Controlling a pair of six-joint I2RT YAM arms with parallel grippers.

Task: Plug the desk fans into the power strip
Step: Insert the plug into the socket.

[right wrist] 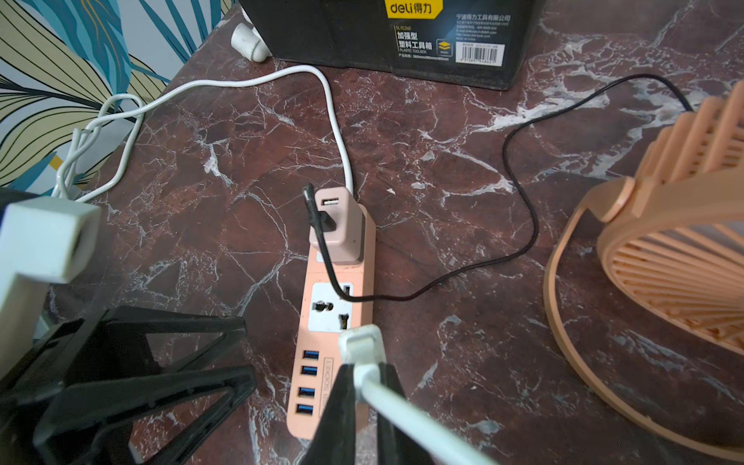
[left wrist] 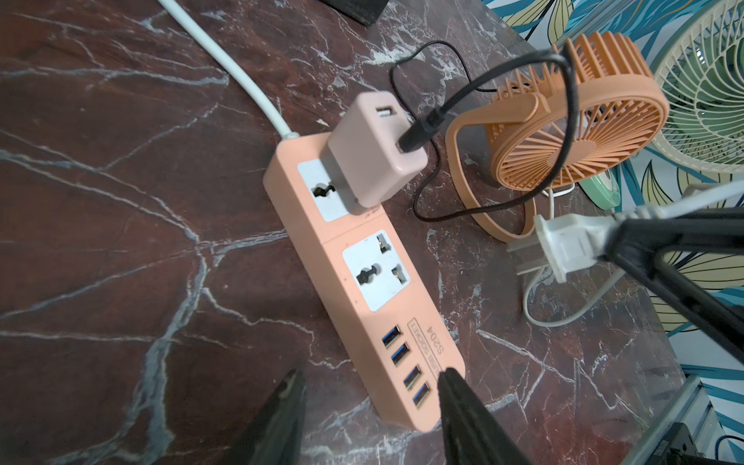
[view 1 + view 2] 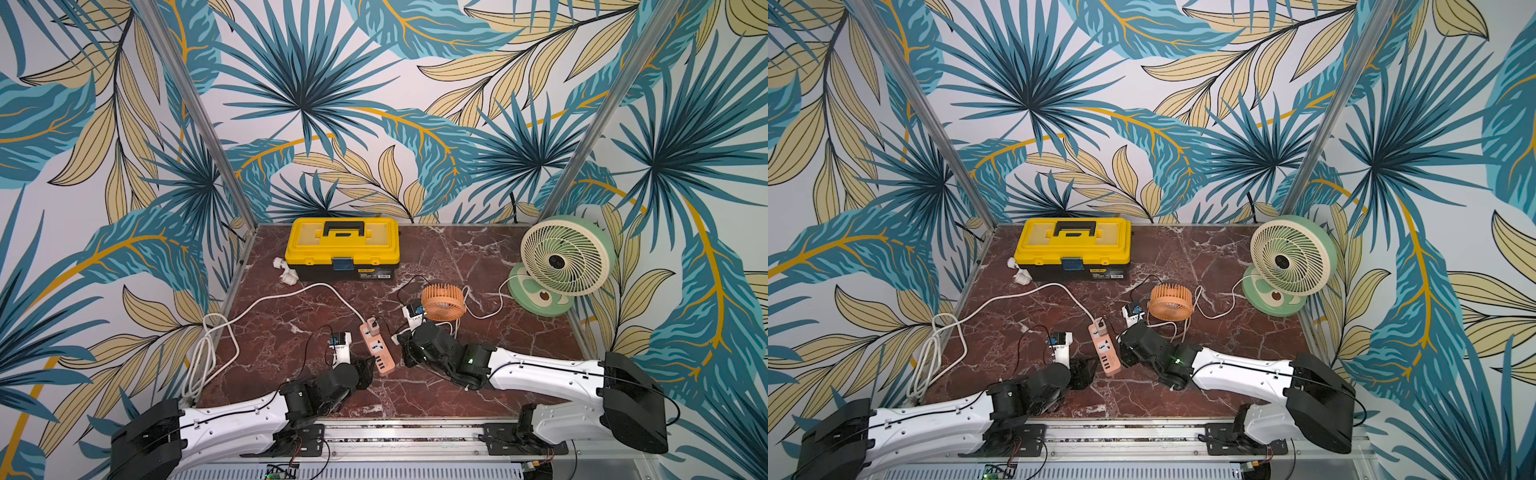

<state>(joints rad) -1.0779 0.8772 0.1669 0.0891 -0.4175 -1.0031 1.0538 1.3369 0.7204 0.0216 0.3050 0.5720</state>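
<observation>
Plug (image 2: 563,245), likely light and stiff, sits clenched by its rear in the right gripper (image 1: 364,372) beside the strip (image 2: 334,237), whose end the parted jaws of the left gripper (image 2: 372,374) face.

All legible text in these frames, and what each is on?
"S204": power strip, beside the USB ports.
"USB SOCKET": power strip, same spot.
"deli得力": toolbox label.
"加强型 塑料工具箱": same label.
"PLASTIC TOOLBOX": same label.
Label's fine print and barcode digits: too small to read.
</observation>
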